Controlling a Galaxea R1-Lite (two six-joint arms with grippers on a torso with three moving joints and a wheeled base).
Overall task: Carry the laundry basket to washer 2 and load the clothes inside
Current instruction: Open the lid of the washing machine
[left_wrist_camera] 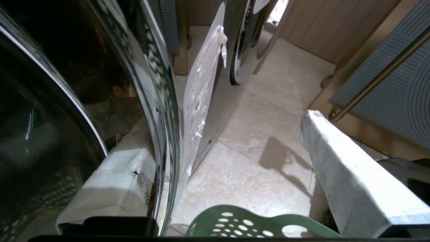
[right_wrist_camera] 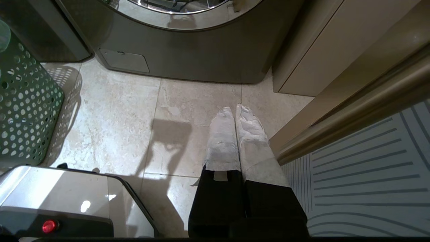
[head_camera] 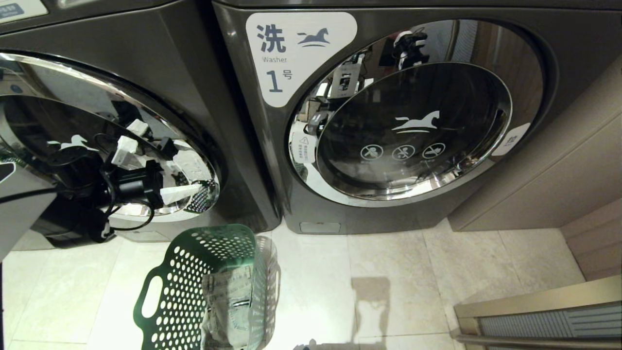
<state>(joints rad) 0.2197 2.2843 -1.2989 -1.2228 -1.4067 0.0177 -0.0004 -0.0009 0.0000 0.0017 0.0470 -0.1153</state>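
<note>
The green laundry basket (head_camera: 194, 272) stands on the floor tiles before the two washers, with the pale denim clothes (head_camera: 228, 301) inside it. Behind it at the left is a dark grey washer (head_camera: 194, 87); its number label is cut off, so I cannot tell that it is washer 2. My left gripper (head_camera: 187, 187) hangs open at the lower right of that washer's chrome door rim (left_wrist_camera: 164, 134). One white-wrapped finger (left_wrist_camera: 111, 181) lies against the glass and the other (left_wrist_camera: 352, 174) stands well out from it, above the laundry basket's rim (left_wrist_camera: 252, 225). My right gripper (right_wrist_camera: 235, 112) is shut and empty, pointing at the floor beside the laundry basket (right_wrist_camera: 23, 101).
The washer labelled 1 (head_camera: 413, 126) stands to the right with its door shut. A beige cabinet (head_camera: 559, 160) flanks it, and a grey ribbed panel with a rail (head_camera: 544, 316) lies at the near right. My own base (right_wrist_camera: 67, 195) is close to the basket.
</note>
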